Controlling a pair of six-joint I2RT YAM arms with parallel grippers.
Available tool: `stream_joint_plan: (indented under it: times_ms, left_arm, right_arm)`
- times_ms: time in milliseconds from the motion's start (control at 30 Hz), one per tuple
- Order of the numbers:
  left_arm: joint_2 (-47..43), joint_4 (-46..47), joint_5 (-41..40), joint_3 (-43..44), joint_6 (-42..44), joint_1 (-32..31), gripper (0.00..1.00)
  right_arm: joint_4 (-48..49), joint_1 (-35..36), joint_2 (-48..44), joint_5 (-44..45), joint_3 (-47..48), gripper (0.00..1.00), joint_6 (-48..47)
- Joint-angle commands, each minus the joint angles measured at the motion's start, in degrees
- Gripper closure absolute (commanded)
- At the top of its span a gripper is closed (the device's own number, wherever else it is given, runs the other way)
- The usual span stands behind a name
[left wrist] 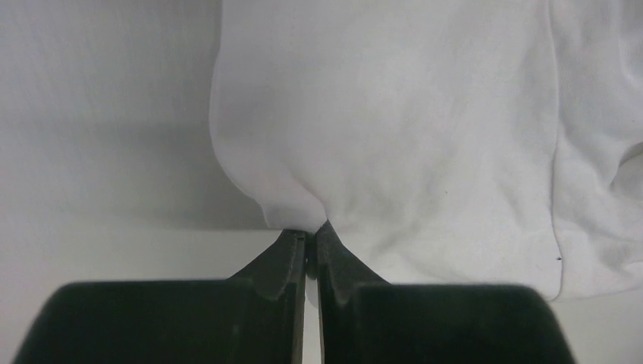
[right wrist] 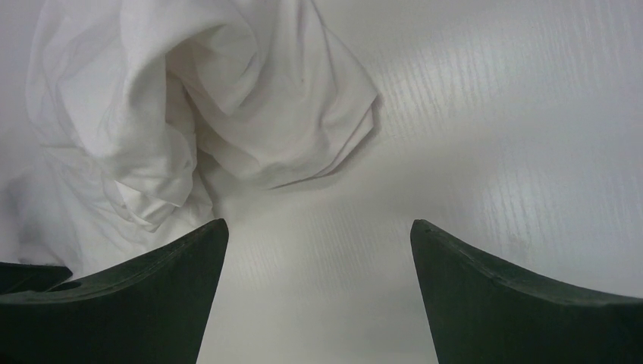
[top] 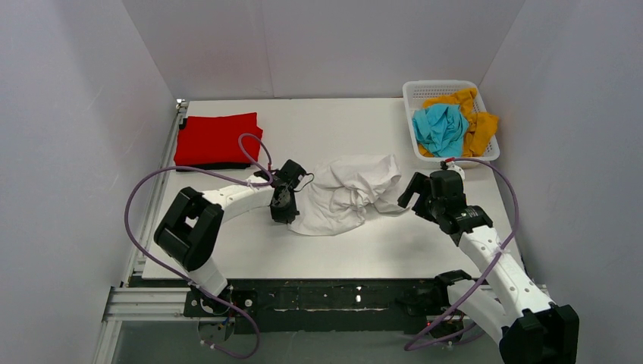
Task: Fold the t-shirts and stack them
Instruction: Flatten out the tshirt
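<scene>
A crumpled white t-shirt [top: 350,191] lies mid-table. My left gripper [top: 284,206] sits at its left edge. In the left wrist view the left gripper [left wrist: 311,233] is shut, pinching a fold of the white t-shirt [left wrist: 394,136] at its tips. My right gripper [top: 410,199] hovers at the shirt's right side, open. The right wrist view shows the right gripper [right wrist: 318,224] with bare table between its fingers and the white t-shirt [right wrist: 189,98] just beyond them. A folded red t-shirt [top: 217,137] lies at the back left on a black t-shirt [top: 206,165], of which only an edge shows.
A white lattice basket [top: 414,92] at the back right holds a teal-blue t-shirt [top: 440,127] and a mustard-orange t-shirt [top: 481,125]. Purple cables loop from both arms. White walls enclose the table on three sides.
</scene>
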Motion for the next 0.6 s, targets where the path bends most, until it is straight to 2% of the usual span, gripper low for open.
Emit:
stream_joint_plan:
  times_ms: [0,100,267,467,567]
  left_arm:
    - [-2.8,-8.77,-3.64,-2.31,-0.24,-0.45,1.0]
    - [-7.13,-9.61,-4.32,-3.84,-0.51,-0.46,1.0]
    - [-11.8,-9.54,-3.86,-5.96,-1.64,-0.38,1.0]
    - [-13.27,-9.64,-3.25,-6.91,-2.06,-0.38,1.0]
    - [-13.88,-9.63,-3.53,-6.91,-1.91,-0.46,1.0]
  right_arm:
    - [2.55,-1.86,3.65,-2.9,-0.49,0.02,1.35]
    - [3.93,-3.74,8.72,-6.73,0.54,0.03,0.91]
    - [7.42,-4.73,18.36,-13.53,1.6,0.12,2.5]
    - [11.31,-4.7,26.48,-16.55,2.04,0.32,3.09]
    - [13.58,-4.64,27.45,-16.15,1.5,0.38,3.19]
